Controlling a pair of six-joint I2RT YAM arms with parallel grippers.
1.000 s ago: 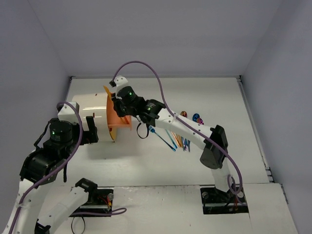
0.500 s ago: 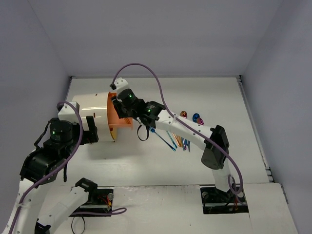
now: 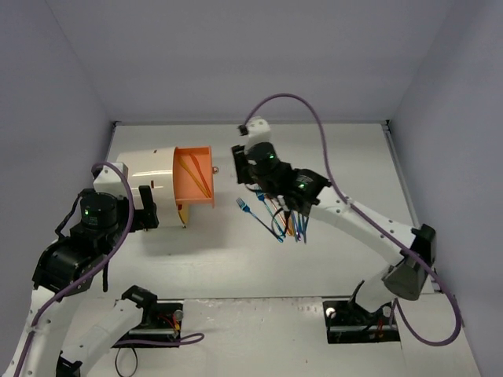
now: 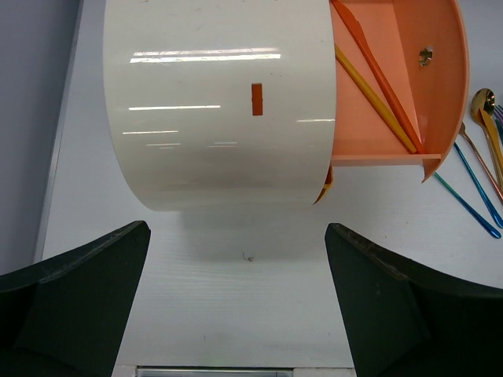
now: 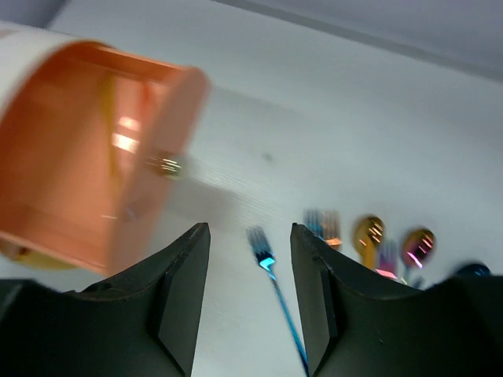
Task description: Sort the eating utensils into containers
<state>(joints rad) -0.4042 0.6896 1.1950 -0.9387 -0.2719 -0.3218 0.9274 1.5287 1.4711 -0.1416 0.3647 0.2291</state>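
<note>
At the near-left of the white table (image 3: pixel 236 259), the left gripper (image 4: pixel 237 236) hangs with its dark fingers (image 4: pixel 86 298) spread wide and nothing between them. It faces the curved side of the cream-white drum-shaped cabinet (image 4: pixel 212 102).

Further in and to the right lies a loose fan of slim shiny utensils (image 3: pixel 292 226) in blue, gold and purple, flat on the table. The outlying one is a slim metallic-blue fork (image 5: pixel 263 256), tines toward the cabinet, handle slanting back toward the arm bases.

Beyond it hovers the right gripper (image 5: pixel 249 236), jaws parted by a moderate gap and empty. In its wrist view the tines show right in that gap, so the fork lies below and slightly nearward. Its long axis runs crosswise to the closing direction, so the jaws should pinch across the thin shank once lowered. The right arm is much the nearer.

Left of it, the orange slide-out drawer (image 4: pixel 397 35) stands pulled from the cabinet, small brass knob (image 3: pixel 216 168) on its front. Two long orange pieces (image 4: pixel 377 78) already lie inside.
</note>
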